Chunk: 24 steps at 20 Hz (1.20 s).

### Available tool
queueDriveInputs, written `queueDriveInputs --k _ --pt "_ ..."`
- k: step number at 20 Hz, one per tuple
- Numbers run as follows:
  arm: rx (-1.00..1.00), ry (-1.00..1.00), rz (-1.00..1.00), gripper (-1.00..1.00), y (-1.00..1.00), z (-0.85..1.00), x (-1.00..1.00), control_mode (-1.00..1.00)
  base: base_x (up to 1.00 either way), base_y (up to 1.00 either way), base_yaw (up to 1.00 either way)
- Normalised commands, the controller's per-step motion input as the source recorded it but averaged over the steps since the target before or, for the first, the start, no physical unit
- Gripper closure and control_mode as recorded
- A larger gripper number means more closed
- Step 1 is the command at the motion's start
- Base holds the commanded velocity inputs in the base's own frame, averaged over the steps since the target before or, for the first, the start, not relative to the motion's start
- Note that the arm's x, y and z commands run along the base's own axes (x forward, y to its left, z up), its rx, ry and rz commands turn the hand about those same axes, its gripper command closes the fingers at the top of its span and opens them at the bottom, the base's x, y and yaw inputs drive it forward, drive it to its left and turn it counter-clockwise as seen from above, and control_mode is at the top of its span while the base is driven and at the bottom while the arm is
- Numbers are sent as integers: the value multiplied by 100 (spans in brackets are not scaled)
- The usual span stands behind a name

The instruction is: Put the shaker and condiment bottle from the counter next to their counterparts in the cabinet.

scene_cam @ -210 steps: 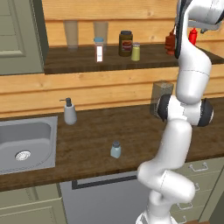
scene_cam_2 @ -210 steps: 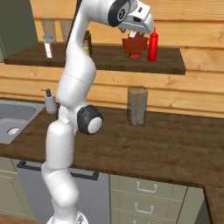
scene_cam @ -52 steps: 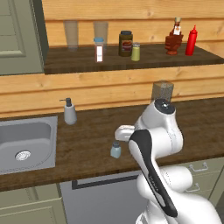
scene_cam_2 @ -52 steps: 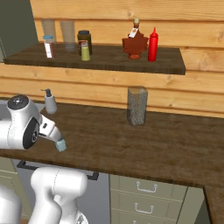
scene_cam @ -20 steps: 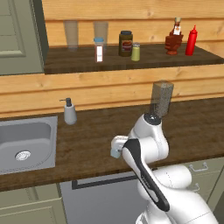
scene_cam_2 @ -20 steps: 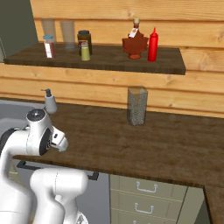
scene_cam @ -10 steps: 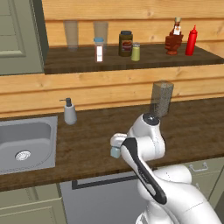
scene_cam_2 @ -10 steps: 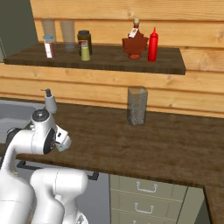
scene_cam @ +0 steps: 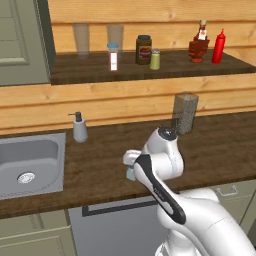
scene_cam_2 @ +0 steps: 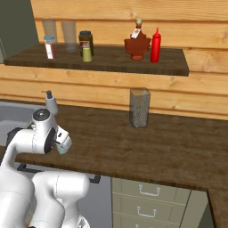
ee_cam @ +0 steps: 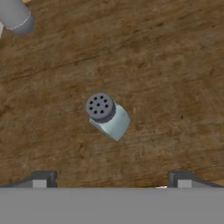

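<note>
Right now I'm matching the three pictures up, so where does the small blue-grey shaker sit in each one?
Left base view: shaker peeks out at centre, left of the arm's elbow, on the counter.
Right base view: shaker at left, just under the gripper's fingers.
Hand view: shaker at centre, seen from above.
Shared landmark: soap dispenser.

Light-wood plank wall (scene_cam: 125, 102), grey-green cupboards (scene_cam_2: 151, 202) (below)
</note>
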Motion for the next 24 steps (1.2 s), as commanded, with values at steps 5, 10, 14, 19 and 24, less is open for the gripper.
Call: queueDriveInputs --k 5,10,14,19,24 --pt "0 1 -2 -100 4 0 12 -100 0 0 0" --pt "0 4 0 -100 0 -11 12 -100 0 0 0" --pt "0 9 0 -100 2 -19 44 -100 0 0 0" --pt "0 5 0 -100 6 -12 3 -100 0 0 0" --pt "0 8 0 -100 5 -18 6 -100 0 0 0"
